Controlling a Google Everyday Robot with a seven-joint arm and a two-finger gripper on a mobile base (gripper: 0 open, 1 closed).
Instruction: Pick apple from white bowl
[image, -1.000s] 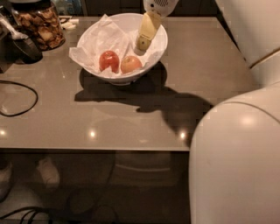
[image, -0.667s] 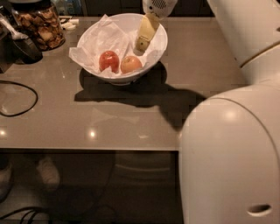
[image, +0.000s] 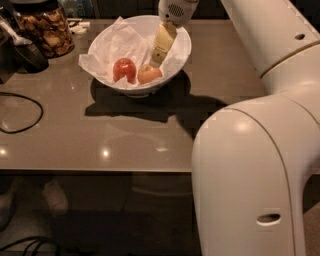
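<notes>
The white bowl (image: 182, 47), lined with crumpled white paper, stands at the back middle of the grey table. Two apples lie in its front part. The pale yellow-orange apple (image: 149, 74) is on the right and the deep red apple (image: 124, 69) on the left; they lie close side by side. My gripper (image: 159, 56) reaches down into the bowl from the back. Its tip is just above the top right of the pale apple; I cannot tell whether it touches.
A glass jar of brown snacks (image: 46, 29) and a dark scoop-like object (image: 26, 51) stand at the back left. A black cable (image: 22, 112) loops on the table's left. The table's front edge (image: 100, 171) is near. My white arm (image: 250, 165) fills the right side.
The gripper has come down and a little left, closer to the pale apple. My arm's white body has swung left and covers more of the right side. The apples and bowl have not moved.
</notes>
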